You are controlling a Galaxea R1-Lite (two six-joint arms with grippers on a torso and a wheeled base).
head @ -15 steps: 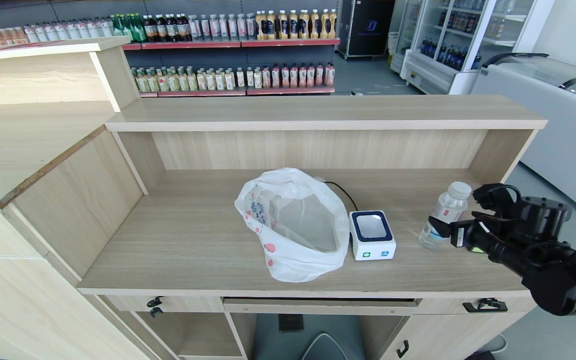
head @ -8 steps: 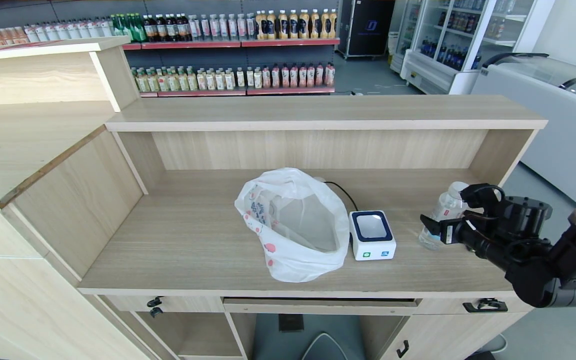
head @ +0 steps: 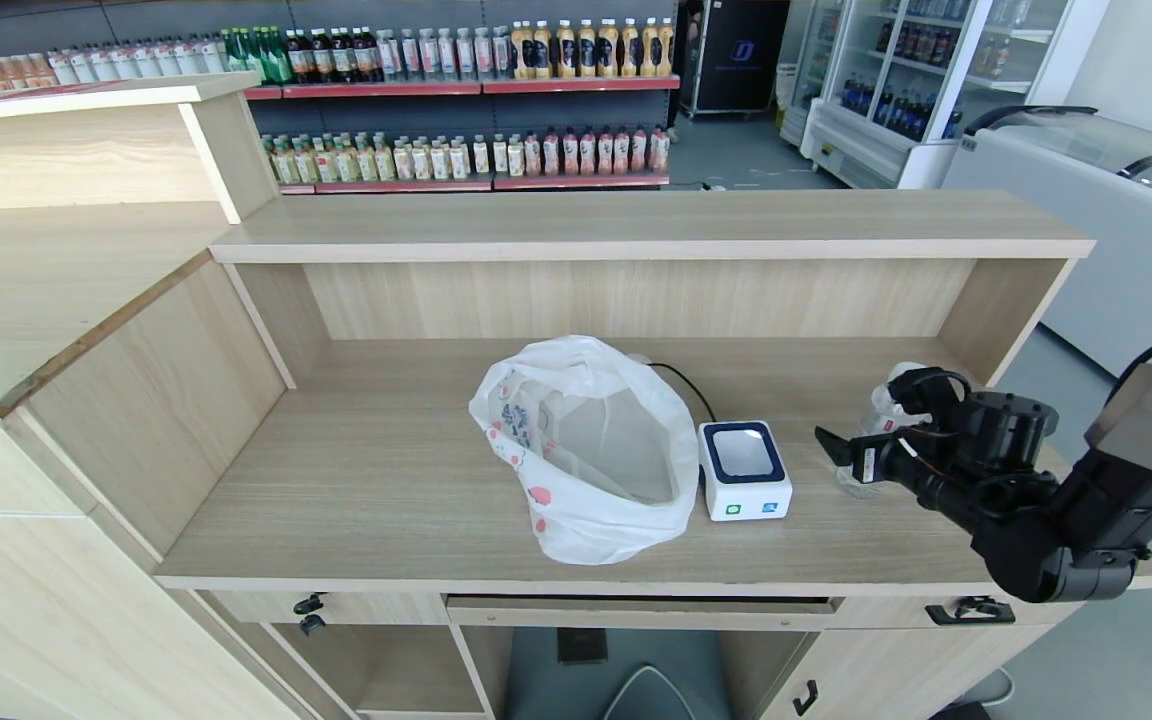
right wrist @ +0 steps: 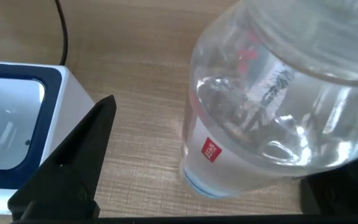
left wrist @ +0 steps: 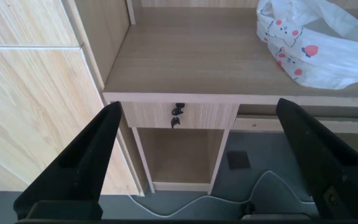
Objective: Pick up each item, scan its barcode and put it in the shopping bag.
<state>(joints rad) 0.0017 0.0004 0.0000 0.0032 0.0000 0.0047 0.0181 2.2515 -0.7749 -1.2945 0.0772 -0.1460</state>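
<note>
Head view, from where I stand: the right claw [head: 861, 455] has slid in from 3 o'clock over the last second. Its spread fingers now sit either side of the water bottle [head: 877, 410], which has not budged. The bottle stands upright on the counter [head: 386, 480], at 3 o'clock of the scanner [head: 744, 470]. The shopping bag [head: 586, 450] sits touching the scanner's 9 o'clock side. The right wrist view shows the bottle [right wrist: 260, 118] between the two released fingers, not yet pinched. I'd say the reach is done; closing, lifting and scanning are next. The left claw [left wrist: 194, 162] hangs wide open, low in front of the counter's 9 o'clock end.
</note>
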